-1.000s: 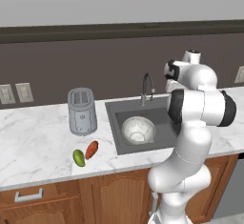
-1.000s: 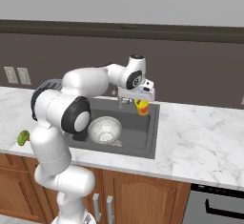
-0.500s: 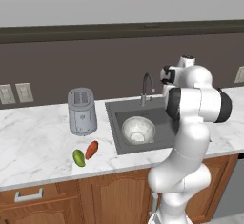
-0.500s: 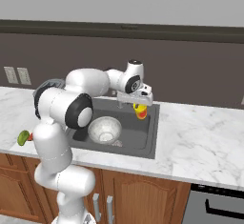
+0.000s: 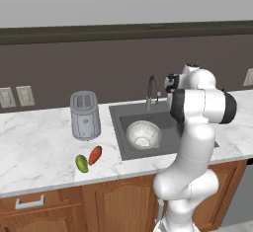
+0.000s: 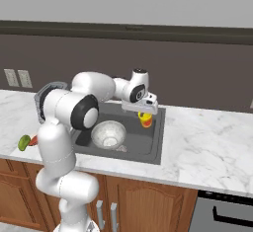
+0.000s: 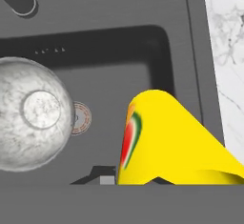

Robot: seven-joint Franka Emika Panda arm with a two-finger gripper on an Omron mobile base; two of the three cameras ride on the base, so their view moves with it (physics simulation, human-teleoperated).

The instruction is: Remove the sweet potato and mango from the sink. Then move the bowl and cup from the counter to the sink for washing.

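Observation:
My gripper (image 6: pixel 145 113) hangs over the right half of the dark grey sink (image 6: pixel 157 142), shut on the small yellow cup (image 6: pixel 146 122). Up close the cup (image 7: pixel 164 139) shows a red and green mark on its side and hovers above the basin floor. The mottled whitish bowl (image 7: pixel 33 113) rests upright in the left part of the sink, also seen as the bowl (image 5: pixel 143 134) and the bowl (image 6: pixel 107 134). On the marble counter left of the sink lie the orange-red sweet potato (image 5: pixel 95 154) and the green mango (image 5: pixel 81 163), side by side near the front edge.
A grey toaster (image 5: pixel 85 115) stands on the counter left of the sink. The curved metal faucet (image 5: pixel 151 90) rises at the sink's back edge. A round drain (image 7: pixel 81 118) sits beside the bowl. White marble counter (image 6: pixel 212 132) stretches to the right.
The hand has come down a little over the sink's right half, carrying the yellow cup with it. The bowl, sweet potato and mango have stayed put.

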